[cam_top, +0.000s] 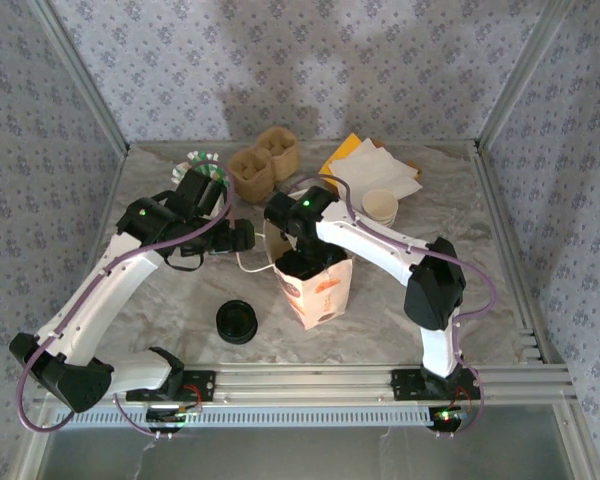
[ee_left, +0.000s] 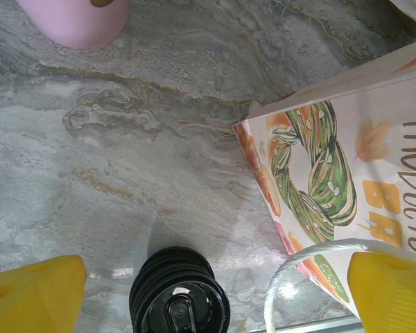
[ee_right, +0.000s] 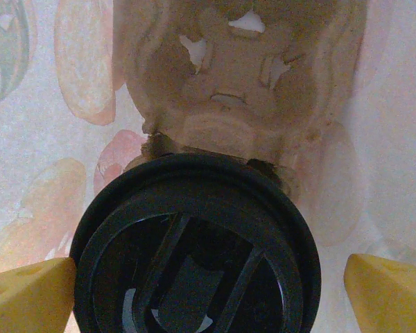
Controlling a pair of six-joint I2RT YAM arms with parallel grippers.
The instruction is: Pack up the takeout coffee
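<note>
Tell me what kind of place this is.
Probably a robot test cell staged as a café takeout counter: an aluminium frame encloses the table, which holds a printed paper bag and a pulp cup carrier.

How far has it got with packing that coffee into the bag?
Mostly done, it seems. The takeout coffee already sits inside the paper bag, its black lid against a cardboard tray. The right gripper is down in the bag, open, fingers either side of the lid without gripping. Left to do: probably lifting that arm out.
</note>
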